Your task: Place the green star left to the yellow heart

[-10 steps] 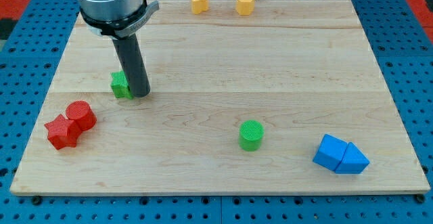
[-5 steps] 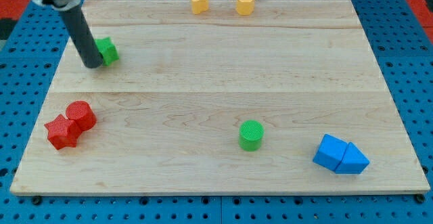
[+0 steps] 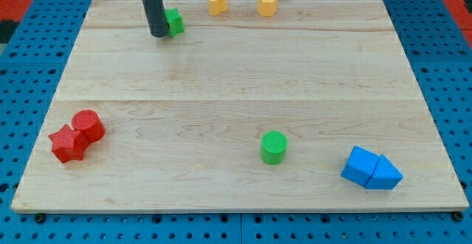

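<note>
My tip (image 3: 158,35) touched the left side of the green star (image 3: 174,22) at the far left of the board (image 3: 236,74) — the yellow heart (image 3: 217,2) sat just right of it, apart. A green cylinder (image 3: 273,147) stood near — right of centre.

Bright, even overhead light covers the worktop (image 3: 236,89); no glare shows on the pale wood. Shadows are faint, soft rims beneath blocks near its bottom edge. Focus is sharp to every corner, without blur.
</note>
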Motion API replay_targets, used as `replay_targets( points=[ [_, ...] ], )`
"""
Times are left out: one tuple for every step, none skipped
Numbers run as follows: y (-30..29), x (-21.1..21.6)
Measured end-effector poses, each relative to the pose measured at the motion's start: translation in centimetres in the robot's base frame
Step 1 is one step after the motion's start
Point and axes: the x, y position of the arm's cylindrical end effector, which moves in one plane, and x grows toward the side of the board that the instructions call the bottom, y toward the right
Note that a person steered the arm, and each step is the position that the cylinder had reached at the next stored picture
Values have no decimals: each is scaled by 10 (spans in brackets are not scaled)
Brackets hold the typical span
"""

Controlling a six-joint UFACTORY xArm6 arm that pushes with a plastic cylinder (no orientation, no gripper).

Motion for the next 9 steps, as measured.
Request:
replay_targets(
  points=[
    [15,0],
    [15,-8],
    [15,-23],
    [15,-40],
    [15,-54],
    [19,-55],
    [22,0],
    [34,65],
    [44,108]
  ],
)
